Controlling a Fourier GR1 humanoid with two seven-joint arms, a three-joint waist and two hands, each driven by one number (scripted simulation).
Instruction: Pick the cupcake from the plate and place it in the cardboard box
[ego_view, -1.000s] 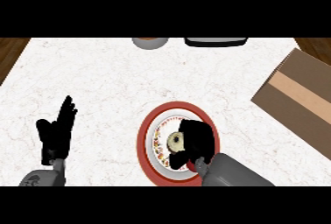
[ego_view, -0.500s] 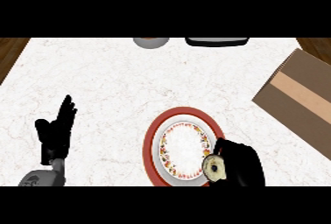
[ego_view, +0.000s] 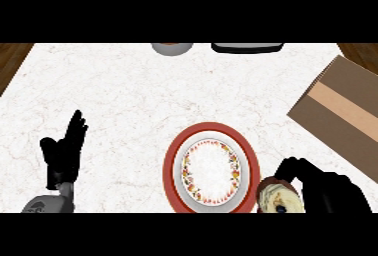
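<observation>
The red-rimmed plate (ego_view: 212, 169) with a flowered white centre lies bare at the lower middle of the counter. My right hand (ego_view: 328, 192) is at the lower right, just off the plate's right rim, its fingers curled round the cream-topped cupcake (ego_view: 279, 197). The cardboard box (ego_view: 345, 111) sits at the right edge, up and to the right of that hand, its flaps shut and a paler strip across its top. My left hand (ego_view: 65, 152) rests open at the lower left, fingers pointing up.
A grey bowl (ego_view: 172, 48) and a dark flat object (ego_view: 247, 47) sit at the counter's far edge. Brown wood floor shows past the counter's top left corner (ego_view: 11, 57).
My right hand closed on the cupcake, lifted it off the plate and carried it to the right, past the rim. The plate's centre now shows bare. The left hand has not moved.
</observation>
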